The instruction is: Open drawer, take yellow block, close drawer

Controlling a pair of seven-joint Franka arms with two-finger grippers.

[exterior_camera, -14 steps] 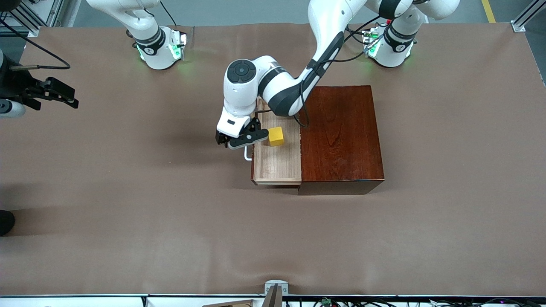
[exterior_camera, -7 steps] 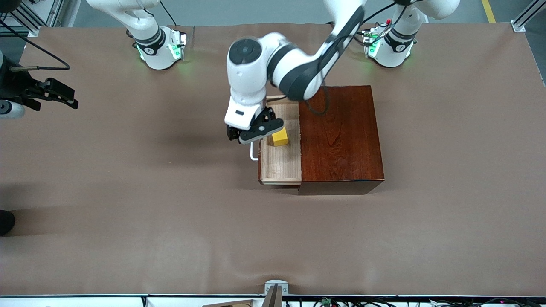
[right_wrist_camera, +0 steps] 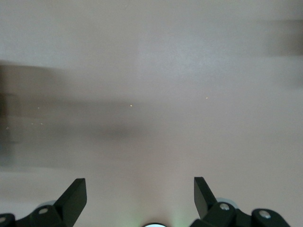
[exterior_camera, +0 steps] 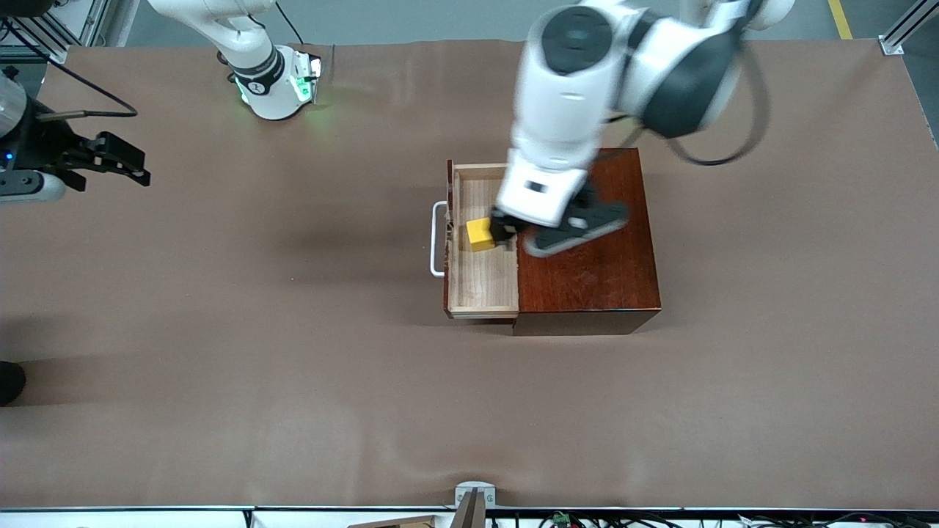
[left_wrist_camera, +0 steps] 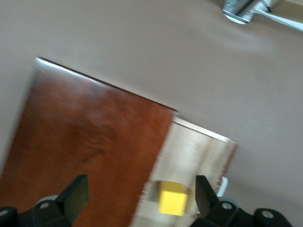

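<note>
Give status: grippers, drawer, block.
Left gripper open, up over the box top beside the open drawer. Right gripper open, waiting at its table end. Yellow block lies in drawer, ungrasped. Nothing blocking.

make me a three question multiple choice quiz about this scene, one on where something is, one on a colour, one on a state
1. Where is the block?
A. On top of the box
B. In the drawer
C. On the table

2. What colour is the drawer's handle?
A. White
B. Black
C. Yellow

3. What state is the left gripper in?
A. Shut on the block
B. Shut on the handle
C. Open, holding nothing

Answers:
1. B: the yellow cube sits on the pale floor of the drawer, which is pulled out of the box toward the right arm's end of the table.
2. A: the U-shaped bar on the drawer's front is white.
3. C: the left wrist view shows both fingers spread wide over the box and drawer, with the block lying below them.
</note>
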